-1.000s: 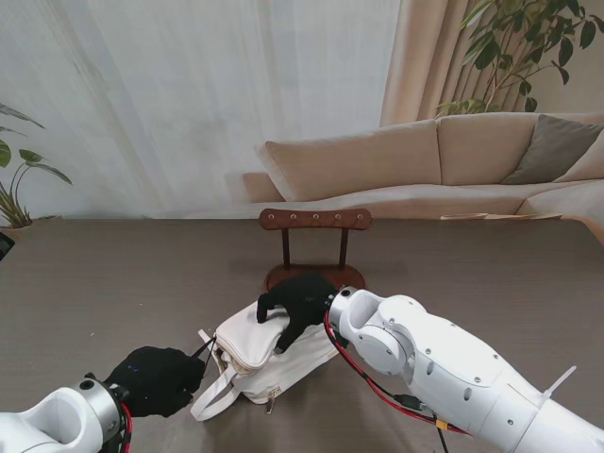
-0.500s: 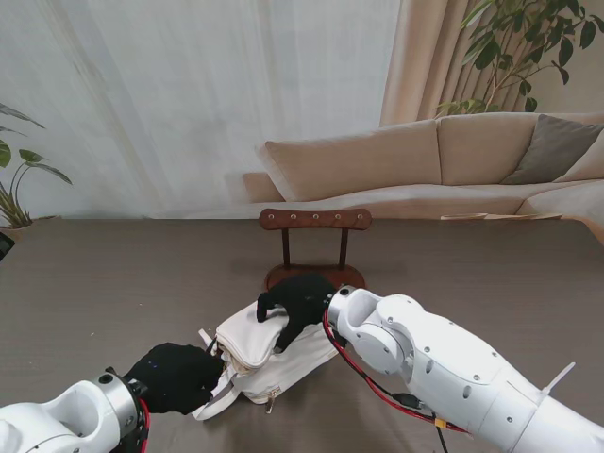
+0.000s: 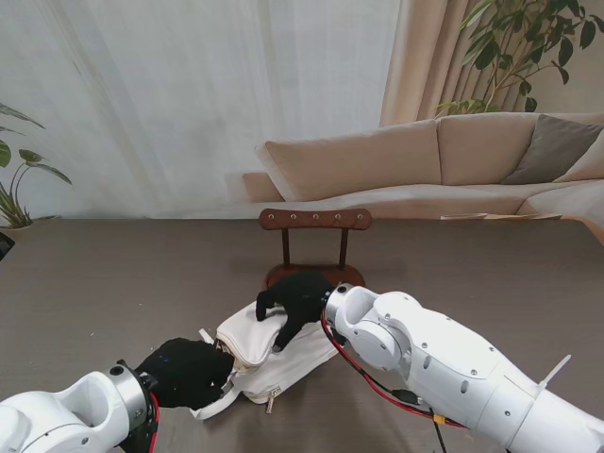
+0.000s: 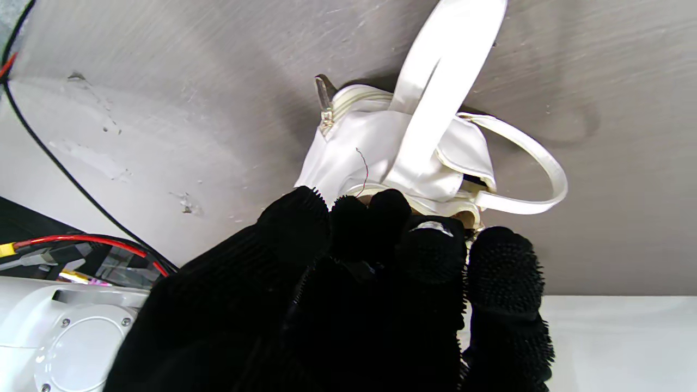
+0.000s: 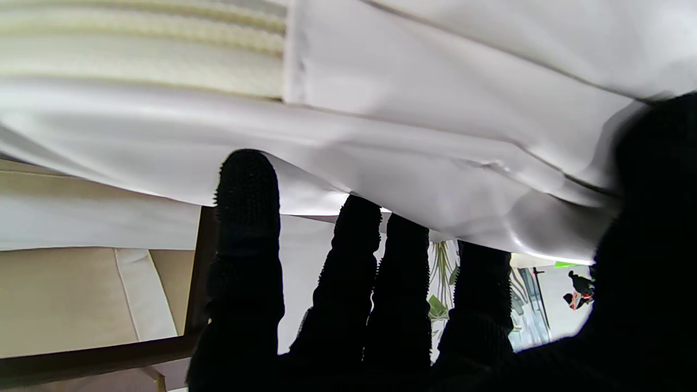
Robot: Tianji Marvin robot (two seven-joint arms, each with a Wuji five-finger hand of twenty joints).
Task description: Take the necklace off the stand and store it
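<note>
A white bag (image 3: 283,366) lies on the brown table just nearer to me than the wooden necklace stand (image 3: 315,219), whose bar shows no necklace. My right hand (image 3: 300,297) is shut on the bag's top flap (image 5: 381,109), fingers under the fabric. At the bag's left end is my left hand (image 3: 189,371), its fingertips bunched at the bag's opening (image 4: 468,188). A small silvery bit (image 4: 431,227) shows between those fingertips (image 4: 381,207); the rest of the necklace is hidden.
The bag's loose strap (image 4: 533,163) loops out on the table beside my left hand. My right arm (image 3: 444,363) crosses the near right of the table. A beige sofa (image 3: 434,160) stands behind the table, with plants at both sides.
My left hand has moved right along the table, from a little apart from the bag to its opening. The right hand has stayed on the flap.
</note>
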